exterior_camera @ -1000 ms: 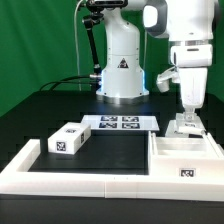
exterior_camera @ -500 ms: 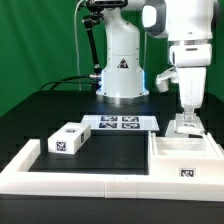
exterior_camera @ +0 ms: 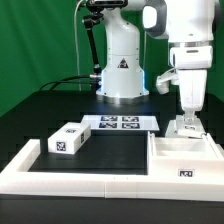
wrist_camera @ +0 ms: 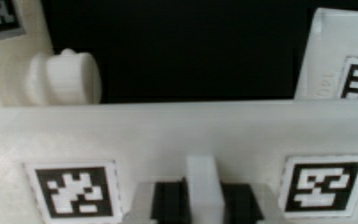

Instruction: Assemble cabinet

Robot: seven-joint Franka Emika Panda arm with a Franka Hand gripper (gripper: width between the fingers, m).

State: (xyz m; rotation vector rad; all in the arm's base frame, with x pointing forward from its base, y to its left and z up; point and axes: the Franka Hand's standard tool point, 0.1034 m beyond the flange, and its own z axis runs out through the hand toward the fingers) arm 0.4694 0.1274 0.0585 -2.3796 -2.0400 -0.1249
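The cabinet (exterior_camera: pixel 186 160), a white open box with a marker on its front, stands at the exterior view's right inside the low border frame. My gripper (exterior_camera: pixel 186 127) holds a separate white part just behind it. In the wrist view this separate part (wrist_camera: pixel 176 125) carries two markers, and my gripper (wrist_camera: pixel 199 203) has its dark fingers (wrist_camera: pixel 165 203) pressed on either side of a thin white rib of that part. A small white drawer block (exterior_camera: pixel 68 139) with markers lies apart on the black table at the exterior view's left.
The marker board (exterior_camera: pixel 120 123) lies behind the drawer block. The white border frame (exterior_camera: pixel 60 176) runs along the front and sides. The robot base (exterior_camera: pixel 122 72) stands at the back. A round white knob-like part (wrist_camera: pixel 60 78) shows beyond the held part in the wrist view.
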